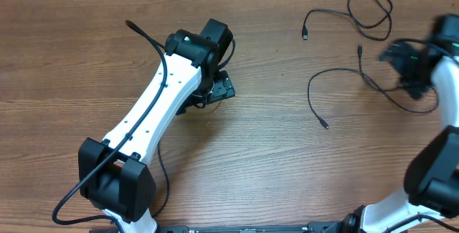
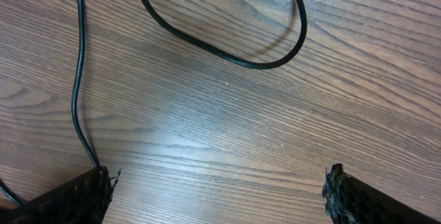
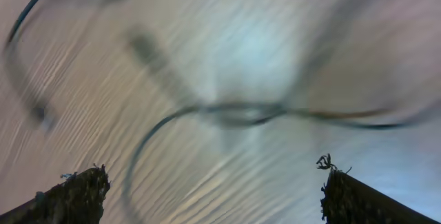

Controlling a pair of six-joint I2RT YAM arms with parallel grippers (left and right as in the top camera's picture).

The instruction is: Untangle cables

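Both wide and empty, my right hand [image 3: 212, 172] hangs over the cables [image 1: 310, 93] at two o'clock, my left hand [image 2: 219, 179] far off.

I see a wooden worktop [image 1: 251, 154], brown with fine straight grain and a soft satin sheen. The cables [image 2: 265, 65] look like smooth, slightly glossy black rubber. The arm [image 1: 154, 107] at eight o'clock wears a smooth white plastic shell. On the left tool [image 2: 217, 189] the pads [image 2: 72, 200] are black, coarse and frayed.
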